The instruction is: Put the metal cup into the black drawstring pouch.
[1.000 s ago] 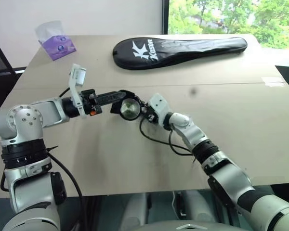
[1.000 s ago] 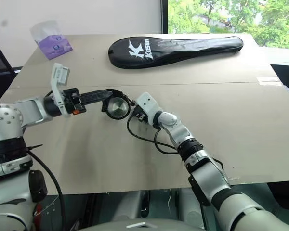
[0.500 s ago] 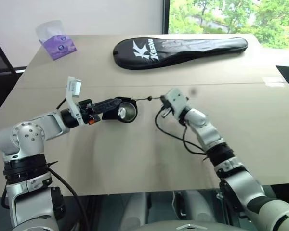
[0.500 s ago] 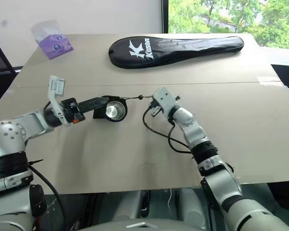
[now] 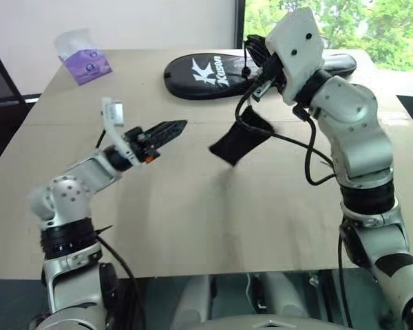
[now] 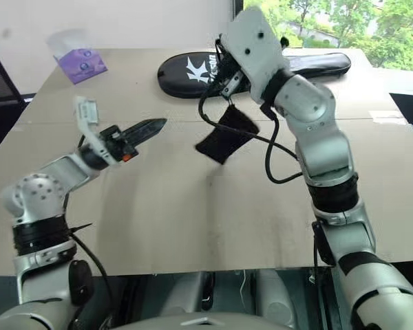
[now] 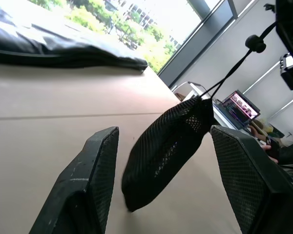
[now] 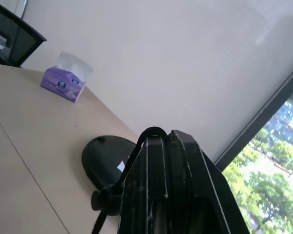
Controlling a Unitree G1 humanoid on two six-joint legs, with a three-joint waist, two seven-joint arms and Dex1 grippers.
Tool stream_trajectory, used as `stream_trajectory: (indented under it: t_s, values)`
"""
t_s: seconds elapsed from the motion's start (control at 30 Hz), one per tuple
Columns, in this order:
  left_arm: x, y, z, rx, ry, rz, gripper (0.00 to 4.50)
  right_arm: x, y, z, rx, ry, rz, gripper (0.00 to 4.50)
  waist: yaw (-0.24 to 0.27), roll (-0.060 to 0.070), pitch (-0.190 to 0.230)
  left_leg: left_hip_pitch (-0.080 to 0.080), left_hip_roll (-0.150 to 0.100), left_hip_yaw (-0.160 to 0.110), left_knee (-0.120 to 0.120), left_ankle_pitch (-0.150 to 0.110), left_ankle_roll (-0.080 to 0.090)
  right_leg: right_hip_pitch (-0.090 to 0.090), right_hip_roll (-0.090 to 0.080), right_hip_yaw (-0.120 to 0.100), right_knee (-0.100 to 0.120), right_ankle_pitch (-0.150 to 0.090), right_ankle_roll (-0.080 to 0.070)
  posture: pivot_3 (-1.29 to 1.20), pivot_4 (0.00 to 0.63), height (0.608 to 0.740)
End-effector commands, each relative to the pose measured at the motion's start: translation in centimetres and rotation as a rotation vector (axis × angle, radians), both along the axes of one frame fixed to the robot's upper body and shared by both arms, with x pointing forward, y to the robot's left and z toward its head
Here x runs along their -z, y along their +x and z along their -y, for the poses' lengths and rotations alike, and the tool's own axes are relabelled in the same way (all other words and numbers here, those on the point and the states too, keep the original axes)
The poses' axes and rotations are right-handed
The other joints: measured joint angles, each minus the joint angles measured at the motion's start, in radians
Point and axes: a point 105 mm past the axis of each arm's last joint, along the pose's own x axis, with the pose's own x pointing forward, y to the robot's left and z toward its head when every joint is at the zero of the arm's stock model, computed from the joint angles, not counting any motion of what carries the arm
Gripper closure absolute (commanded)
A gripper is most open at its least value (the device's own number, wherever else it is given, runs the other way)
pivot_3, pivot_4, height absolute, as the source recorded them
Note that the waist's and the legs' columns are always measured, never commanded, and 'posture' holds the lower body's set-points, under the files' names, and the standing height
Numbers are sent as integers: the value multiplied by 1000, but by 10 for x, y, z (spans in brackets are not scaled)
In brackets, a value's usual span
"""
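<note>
The black drawstring pouch hangs tilted above the table, its mouth drawn closed. It dangles from its thin cord, which carries a bead. My right gripper is raised high over the table and shut on that cord, which loops over its fingertips. My left gripper is open and holds nothing. It sits just left of the pouch, pointing at it, with a gap between them. The metal cup is hidden from view.
A long black racket cover with white lettering lies at the table's far side, behind the pouch. A purple tissue box stands at the far left corner. The tan table stretches bare toward its near edge.
My right gripper rose high with the cord, drawing the pouch shut and lifting it away from my left gripper. My left gripper let go of the pouch's rim and opened. The cup no longer shows.
</note>
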Motion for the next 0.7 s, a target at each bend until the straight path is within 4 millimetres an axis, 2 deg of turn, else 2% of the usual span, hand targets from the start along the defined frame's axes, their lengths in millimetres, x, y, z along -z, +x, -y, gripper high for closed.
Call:
stream_trajectory:
  t_s: [0.03, 0.13, 0.2, 0.27, 0.7]
  values:
    - [-43, -4, 26, 31, 11, 197, 1423, -18, -15, -7, -48, -4, 51, 4500, 3, 0, 0, 0, 0, 0, 0, 0, 0, 0, 0, 0, 0, 0, 0, 0, 150, 740]
    - [-69, -9, 50, 97, -4, 292, 1423, -21, -19, -10, -70, -24, 55, 4500, 6, 0, 0, -1, 0, 0, 0, 1, -1, 0, 0, -1, 0, 0, 0, 0, 150, 740]
    - [-75, -12, 62, 133, 4, 324, 1423, -7, -18, -10, -69, -76, 30, 4500, 4, 0, 0, -1, 0, 1, 0, 1, -1, 0, 1, -2, 0, 0, 0, 0, 150, 740]
    - [-72, -14, 71, 156, 43, 336, 1423, 5, -17, -10, -66, -124, 20, 4500, 1, 0, 0, -1, 0, 1, 0, 1, -1, 0, 2, -2, -1, 0, 0, 0, 150, 740]
    - [-66, -9, 77, 172, 69, 353, 1423, -9, -29, -17, -110, -78, 33, 4500, -12, 1, 1, -1, 0, 1, 0, 1, -1, -1, 2, -2, 0, 0, 0, 0, 150, 740]
